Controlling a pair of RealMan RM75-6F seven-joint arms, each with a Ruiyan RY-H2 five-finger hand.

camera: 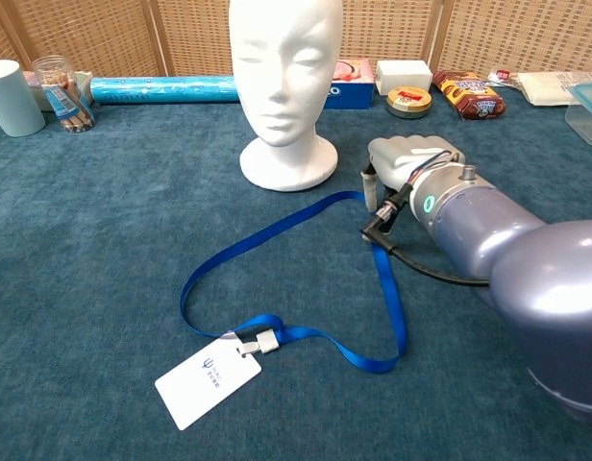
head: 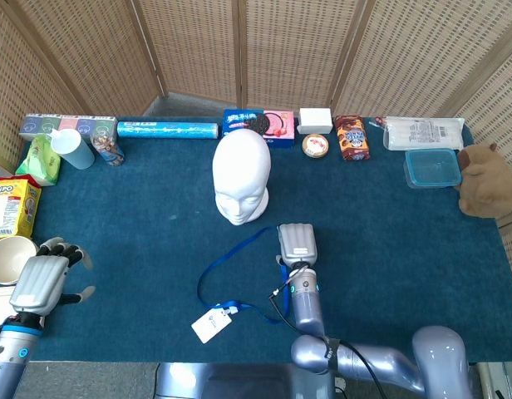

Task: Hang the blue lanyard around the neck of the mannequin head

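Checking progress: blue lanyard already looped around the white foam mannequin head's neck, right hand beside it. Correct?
No. In the chest view the blue lanyard lies flat on the blue cloth in front of the white foam mannequin head, not around its neck. The right hand is beside the strap.

The right robot hand [camera: 404, 163] reaches forward palm down, fingers curled downward; the left robot hand [head: 44, 278] hovers, fingers spread.

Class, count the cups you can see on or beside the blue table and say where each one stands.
2. A pale blue cup stands at the back left by the jar; a cream paper cup sits at the left edge, beside the left hand.
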